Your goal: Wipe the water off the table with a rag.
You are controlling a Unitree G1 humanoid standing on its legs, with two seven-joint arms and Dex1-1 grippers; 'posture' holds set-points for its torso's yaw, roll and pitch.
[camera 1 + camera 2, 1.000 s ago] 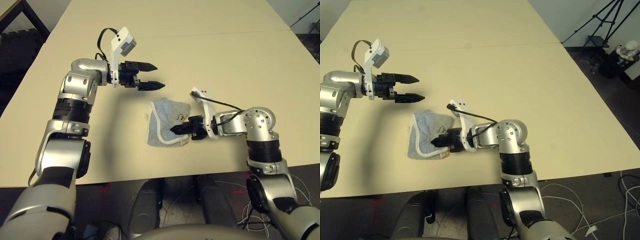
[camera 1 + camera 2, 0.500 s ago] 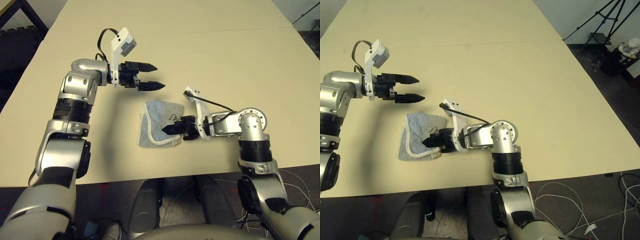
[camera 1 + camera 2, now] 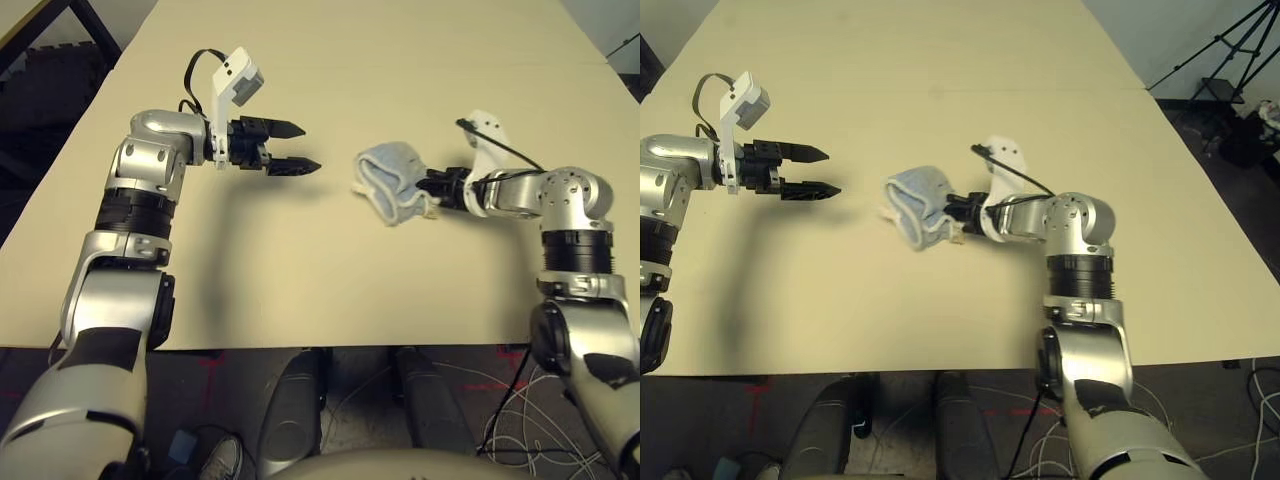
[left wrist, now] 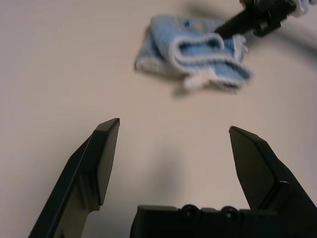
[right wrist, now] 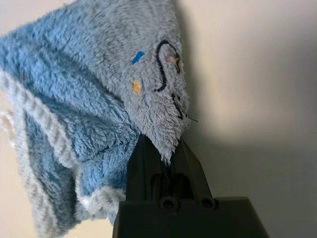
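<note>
Head view: one pale table [image 3: 400, 40], two arms, one rag [image 3: 388, 182]. The rag sits right of frame centre, bunched into a fold whose long axis runs from upper left to lower right, its free end toward the left arm. The right gripper [image 3: 432, 187], entering from the right edge, is clamped tight on the rag's right-hand corner. The left gripper [image 3: 297, 147], in the upper left, hangs over bare table with its two fingers spread, well apart from the rag. The right wrist view adds detail not legible from the head: small dark, orange and blue stitched marks on the rag [image 5: 99, 99] and its white border. The left wrist view shows the parted fingers [image 4: 101, 148] aimed toward the rag [image 4: 193, 54].
</note>
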